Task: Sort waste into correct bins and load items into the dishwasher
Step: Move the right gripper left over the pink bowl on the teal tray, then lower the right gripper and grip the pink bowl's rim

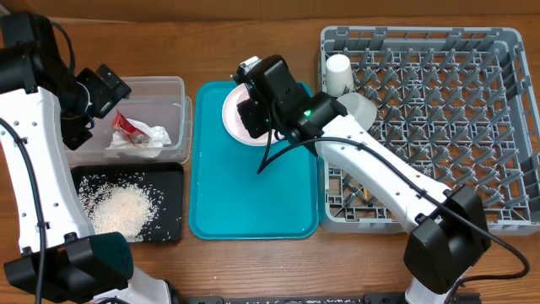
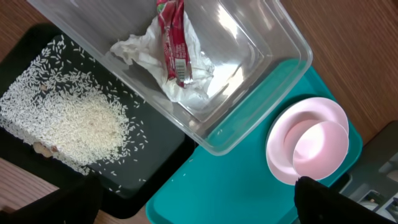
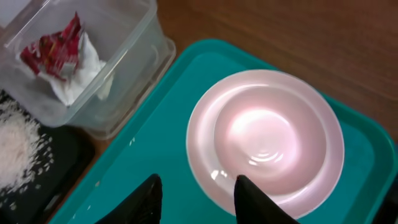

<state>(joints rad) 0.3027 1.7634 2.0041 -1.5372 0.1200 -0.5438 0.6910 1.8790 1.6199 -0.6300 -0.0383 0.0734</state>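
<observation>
Black and spread wide, the left hand [image 1: 110, 86] hangs over the far left corner of the tub [image 1: 175, 95] with nothing between its fingers [image 2: 320, 202]. Inside the tub lies the napkin [image 1: 153, 135], with the wrapper [image 1: 126, 125] on top of it. Just in front of the tub, touching it, sits the black tray [image 1: 173, 230], with the rice [image 1: 118, 207] heaped in its middle and a few grains scattered around. To the right, beside both bins, the teal tray [image 1: 253, 203] rests on the table [image 1: 253, 25] and carries the plate [image 3: 267, 137] at its far end, upright, with a pink bowl on it. The right hand [image 3: 199, 198] hovers over the plate, its fingers [image 3: 249, 194] parted and gripping nothing; whether they touch the plate cannot be told. Farther right stands the rack [image 1: 506, 127], with the cup [image 1: 339, 73] in its far left corner and a bowl [image 1: 361, 108] just in front of the cup.
</observation>
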